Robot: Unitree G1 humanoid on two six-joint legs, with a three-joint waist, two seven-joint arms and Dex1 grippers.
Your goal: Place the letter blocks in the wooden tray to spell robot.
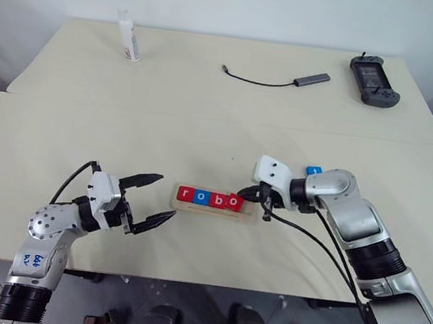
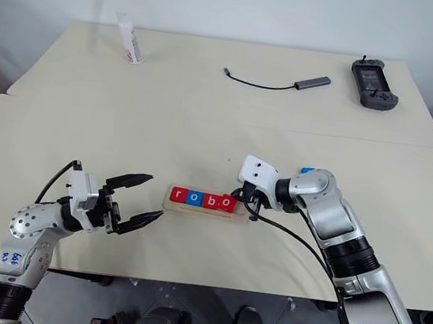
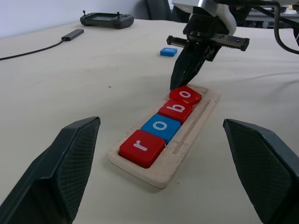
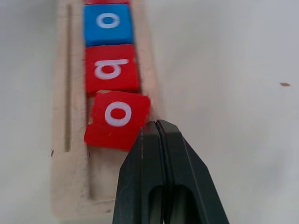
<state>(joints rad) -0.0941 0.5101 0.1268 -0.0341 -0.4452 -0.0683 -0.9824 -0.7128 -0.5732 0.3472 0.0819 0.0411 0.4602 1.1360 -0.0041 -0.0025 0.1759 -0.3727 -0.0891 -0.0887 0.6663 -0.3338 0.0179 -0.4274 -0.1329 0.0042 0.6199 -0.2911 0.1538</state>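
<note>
The wooden tray (image 1: 249, 215) lies on the table between my two grippers. It holds letter blocks in a row: red r (image 1: 186, 195), blue o (image 1: 201, 198), red b (image 1: 217, 200) and a red o (image 4: 117, 120) that sits askew at the end of the row. My right gripper (image 4: 156, 124) is shut, its tip against a corner of that askew red o. Another blue block (image 3: 168, 52) lies on the table behind my right arm; its letter is not readable. My left gripper (image 1: 165, 197) is open and empty, just left of the tray.
At the table's far edge stand a white tube (image 1: 128, 36), a black cable with an adapter (image 1: 311, 79) and a black controller (image 1: 375, 81). A seam (image 1: 128, 107) runs across the table behind the tray.
</note>
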